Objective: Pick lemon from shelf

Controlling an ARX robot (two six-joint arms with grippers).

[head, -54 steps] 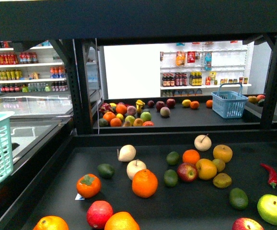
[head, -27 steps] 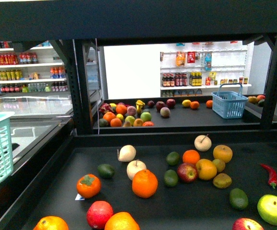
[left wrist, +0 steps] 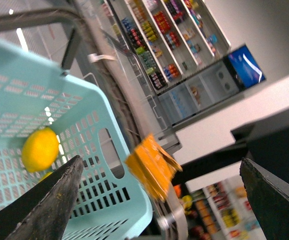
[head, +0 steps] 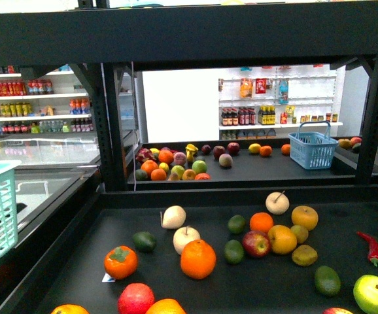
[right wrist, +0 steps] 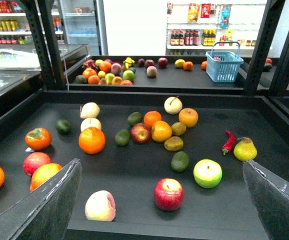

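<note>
Beyond the left finger of the spread left gripper (left wrist: pixel 159 200), a yellow lemon (left wrist: pixel 40 149) is seen inside the pale turquoise plastic basket (left wrist: pixel 89 150); the right gripper (right wrist: pixel 159 200) is likewise spread above the black shelf deck (right wrist: pixel 134 175).

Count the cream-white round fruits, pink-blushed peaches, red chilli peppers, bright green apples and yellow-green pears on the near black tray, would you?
On the near black tray:
cream-white round fruits: 3
pink-blushed peach: 1
red chilli pepper: 1
bright green apple: 1
yellow-green pear: 1
Total: 7
</note>
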